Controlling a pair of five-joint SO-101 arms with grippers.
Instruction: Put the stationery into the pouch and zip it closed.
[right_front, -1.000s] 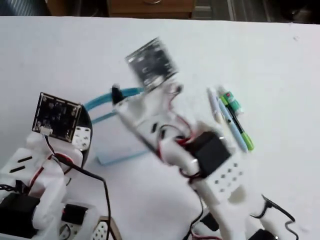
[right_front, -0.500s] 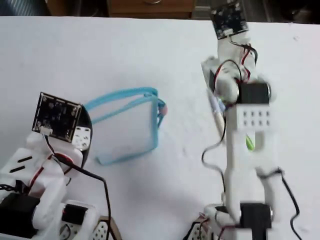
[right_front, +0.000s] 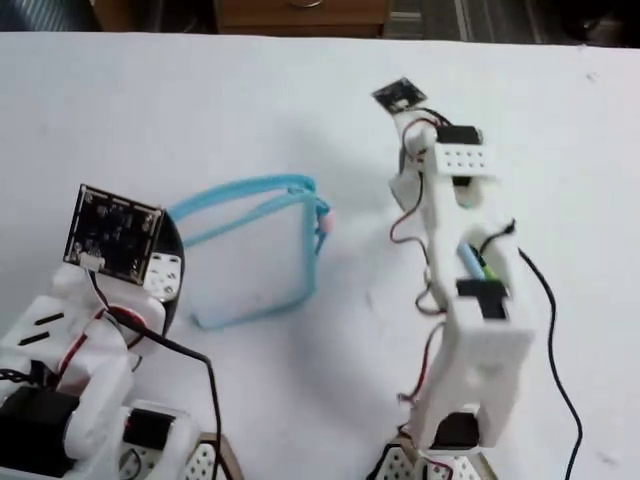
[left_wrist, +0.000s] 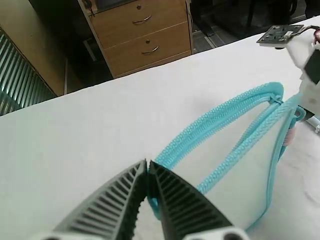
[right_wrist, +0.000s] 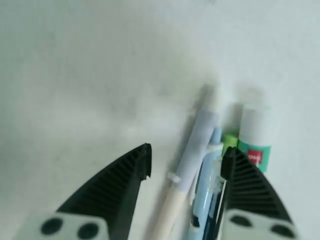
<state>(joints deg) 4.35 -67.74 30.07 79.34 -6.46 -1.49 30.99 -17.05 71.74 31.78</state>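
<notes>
1. Blue-zippered pouch (right_front: 250, 262) is lying open on the white table (right_front: 150, 110), left of centre.
2. Left gripper (left_wrist: 148, 167) is pinching its near-left zipper edge.
3. Right gripper (right_wrist: 187, 152) is hovering, jaws spread, over the pens (right_wrist: 201, 142), right of the pouch.

pouch (right_front: 250, 265): white | zipper (right_front: 240, 187): turquoise | pens (right_wrist: 200, 145): pale blue, green

white table (right_front: 150, 110), wooden drawer cabinet (left_wrist: 145, 37)

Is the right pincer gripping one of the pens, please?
No, the right pincer stands open over the pens, its jaws wide apart with nothing clamped between them.
</notes>
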